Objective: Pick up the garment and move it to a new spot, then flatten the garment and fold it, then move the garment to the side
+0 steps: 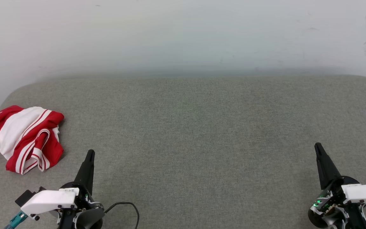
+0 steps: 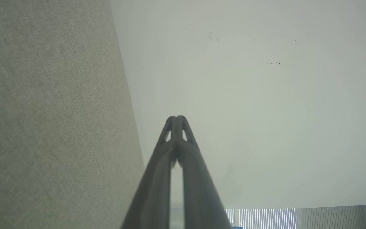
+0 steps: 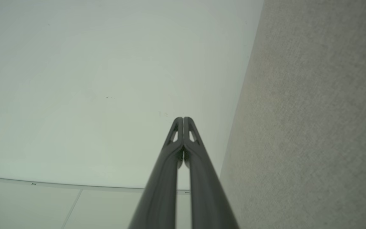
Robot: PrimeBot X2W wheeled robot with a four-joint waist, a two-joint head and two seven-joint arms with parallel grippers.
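Note:
The garment (image 1: pixel 24 138) lies crumpled at the far left of the grey padded surface (image 1: pixel 202 133); it is red with white panels and red-and-white striped trim. My left gripper (image 1: pixel 90 154) is at the lower left, a short way right of the garment and apart from it, shut with nothing in it. At the lower right my right gripper (image 1: pixel 317 146) is also shut and holds nothing. In the left wrist view the fingertips (image 2: pixel 177 119) meet against a pale wall. The right wrist view shows its fingertips (image 3: pixel 183 120) pressed together in the same way.
A pale wall (image 1: pixel 183 35) rises behind the surface's far edge. A black cable (image 1: pixel 129 206) loops on the surface by my left wrist. The surface's rounded corners show at far left and far right.

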